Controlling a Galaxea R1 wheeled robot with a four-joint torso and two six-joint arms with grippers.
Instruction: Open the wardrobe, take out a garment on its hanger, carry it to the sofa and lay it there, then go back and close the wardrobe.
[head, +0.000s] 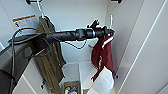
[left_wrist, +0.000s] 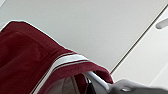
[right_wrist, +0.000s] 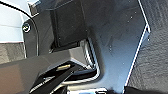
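Our left claw (head: 110, 32) sits at the upper right of centre in the head view, pressed into the collar of the garment (head: 103, 53). We cannot tell whether it is released or clenched, because the fingers are hidden against the cloth. The right claw we cannot judge either.

The wardrobe (head: 150, 45) stands open, and its white walls take most of the head view. The garment hangs inside, right of centre, with something white below it toward the lower middle. The olive-brown garment (head: 50, 57) hangs at the left on its own hook. The hanger (head: 111, 21) rises as a thin white line just above the claw. In the left wrist view its white shoulder (left_wrist: 96, 78) shows under the striped collar, at the lower centre.

We think the main risk is that the hook catches on the rail if the arm pulls outward before it lifts. The jacket could also slip off the hanger if only cloth is held.

The left arm (head: 72, 35) reaches almost level from the left of the frame to the collar.
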